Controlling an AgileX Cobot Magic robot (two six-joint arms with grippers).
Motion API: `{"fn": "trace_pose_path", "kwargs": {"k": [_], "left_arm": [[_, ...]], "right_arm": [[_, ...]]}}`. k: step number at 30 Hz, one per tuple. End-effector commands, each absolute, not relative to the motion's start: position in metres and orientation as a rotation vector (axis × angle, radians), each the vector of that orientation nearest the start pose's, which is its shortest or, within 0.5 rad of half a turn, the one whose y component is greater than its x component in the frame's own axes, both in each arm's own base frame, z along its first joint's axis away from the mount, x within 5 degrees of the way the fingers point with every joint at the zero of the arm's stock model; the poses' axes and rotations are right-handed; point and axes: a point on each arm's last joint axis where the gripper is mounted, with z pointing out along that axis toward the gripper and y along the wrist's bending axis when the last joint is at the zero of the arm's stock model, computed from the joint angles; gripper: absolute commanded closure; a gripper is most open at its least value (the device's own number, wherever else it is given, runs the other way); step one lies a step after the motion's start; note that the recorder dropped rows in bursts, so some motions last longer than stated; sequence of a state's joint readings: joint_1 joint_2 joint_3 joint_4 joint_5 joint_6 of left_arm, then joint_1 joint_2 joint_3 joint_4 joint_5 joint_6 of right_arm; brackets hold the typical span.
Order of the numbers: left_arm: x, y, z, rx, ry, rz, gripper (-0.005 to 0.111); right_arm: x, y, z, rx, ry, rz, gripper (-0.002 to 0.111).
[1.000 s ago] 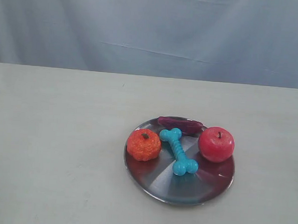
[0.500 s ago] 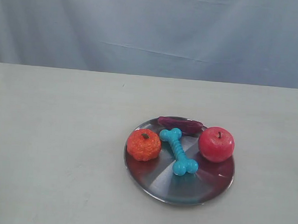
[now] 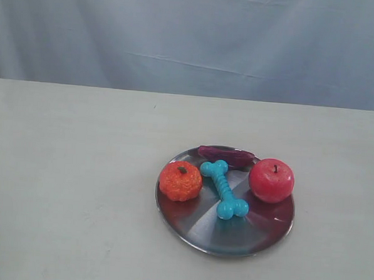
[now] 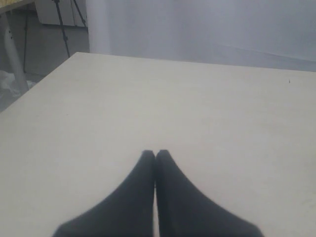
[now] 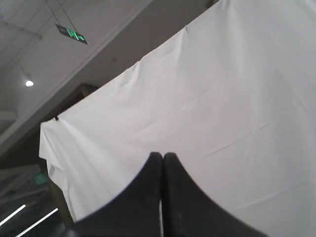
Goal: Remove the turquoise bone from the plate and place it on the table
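The turquoise bone [image 3: 224,189] lies across the middle of the round steel plate [image 3: 232,238], which rests on the pale table [image 3: 72,171]. No arm or gripper shows in the exterior view. In the left wrist view my left gripper [image 4: 155,154] is shut with nothing in it, above bare tabletop [image 4: 197,108]. My right gripper [image 5: 163,156] is shut and empty too, pointing up at a white cloth backdrop [image 5: 237,89]. Neither wrist view shows the bone or the plate.
On the plate an orange pumpkin toy [image 3: 180,180] sits left of the bone, a red apple [image 3: 271,180] right of it, and a purple eggplant [image 3: 226,156] behind it. A pale blue curtain [image 3: 192,40] hangs behind the table. The table's left edge [image 4: 34,86] shows in the left wrist view.
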State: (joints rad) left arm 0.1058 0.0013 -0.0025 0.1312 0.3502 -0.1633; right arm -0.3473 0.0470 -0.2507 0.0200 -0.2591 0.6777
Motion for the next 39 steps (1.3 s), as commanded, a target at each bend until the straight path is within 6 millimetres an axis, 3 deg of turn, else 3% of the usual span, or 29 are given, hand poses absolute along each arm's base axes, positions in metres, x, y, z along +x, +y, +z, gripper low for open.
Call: {"fn": "trace_pose_path", "kwargs": {"k": [1, 8, 11, 16, 20, 26, 31, 39], "left_arm": [[0.053, 0.009, 0.182, -0.159, 1.821, 0.085, 0.107], [0.053, 0.009, 0.182, -0.159, 1.821, 0.085, 0.107], [0.053, 0.009, 0.182, -0.159, 1.821, 0.085, 0.107], [0.053, 0.009, 0.182, -0.161, 1.82, 0.083, 0.107], [0.053, 0.009, 0.182, -0.161, 1.82, 0.083, 0.107], [0.053, 0.009, 0.182, -0.161, 1.82, 0.083, 0.107], [0.053, 0.009, 0.182, -0.161, 1.82, 0.083, 0.107], [0.053, 0.009, 0.182, -0.161, 1.82, 0.083, 0.107]], "right_arm": [[0.044, -0.016, 0.355, 0.565, 1.075, 0.248, 0.109], [0.106, -0.037, 0.397, 0.664, 1.473, 0.131, 0.109], [0.146, -0.038, 0.402, 0.583, 1.71, 0.129, 0.109], [0.212, -0.023, 0.396, 0.31, 2.136, 0.201, 0.109], [0.263, -0.013, 0.378, 0.172, 2.362, 0.234, 0.109], [0.315, -0.018, 0.343, 0.173, 2.427, 0.224, 0.109], [0.337, -0.019, 0.312, 0.072, 2.504, 0.192, 0.109], [0.358, 0.003, 0.26, -0.159, 2.686, 0.176, 0.108]]}}
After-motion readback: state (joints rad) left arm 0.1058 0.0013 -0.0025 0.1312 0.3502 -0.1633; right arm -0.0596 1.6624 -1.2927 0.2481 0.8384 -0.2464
